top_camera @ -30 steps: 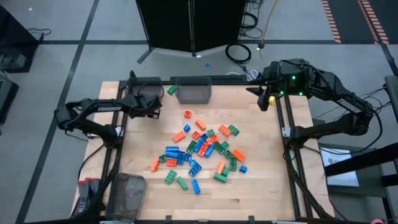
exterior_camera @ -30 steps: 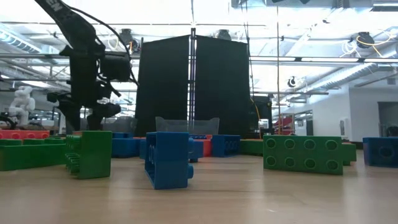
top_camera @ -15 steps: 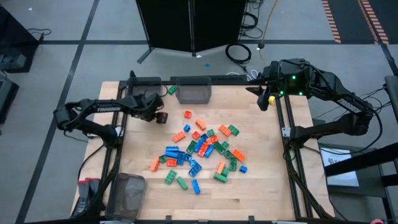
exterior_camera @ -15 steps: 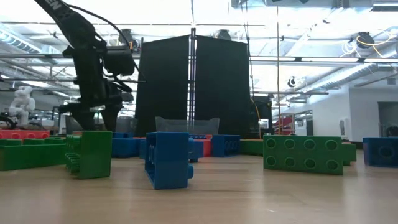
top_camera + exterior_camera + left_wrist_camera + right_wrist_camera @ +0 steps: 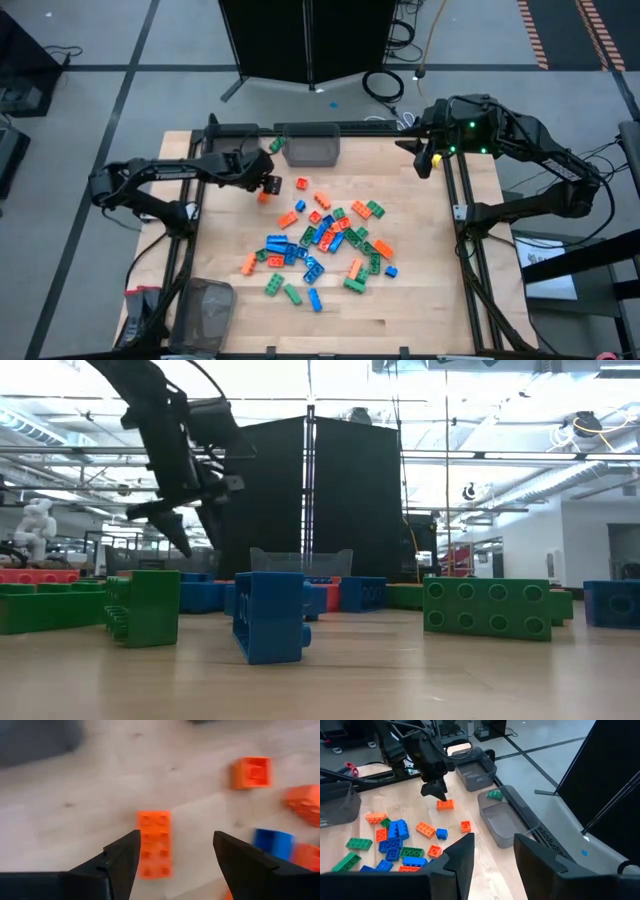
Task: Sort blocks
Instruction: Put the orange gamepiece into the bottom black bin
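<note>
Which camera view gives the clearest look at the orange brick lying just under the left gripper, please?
The left wrist view: the orange brick shows in the left part of the open left gripper's gap, studs plain. The right wrist view shows it small, the high view as a speck; in the low view I cannot pick it out.

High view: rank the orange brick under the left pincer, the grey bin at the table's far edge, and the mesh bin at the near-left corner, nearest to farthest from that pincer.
1. Orange brick, right beneath the left pincer.
2. Grey bin, far edge, slightly to its right.
3. Mesh bin, near-left corner, farthest.
</note>
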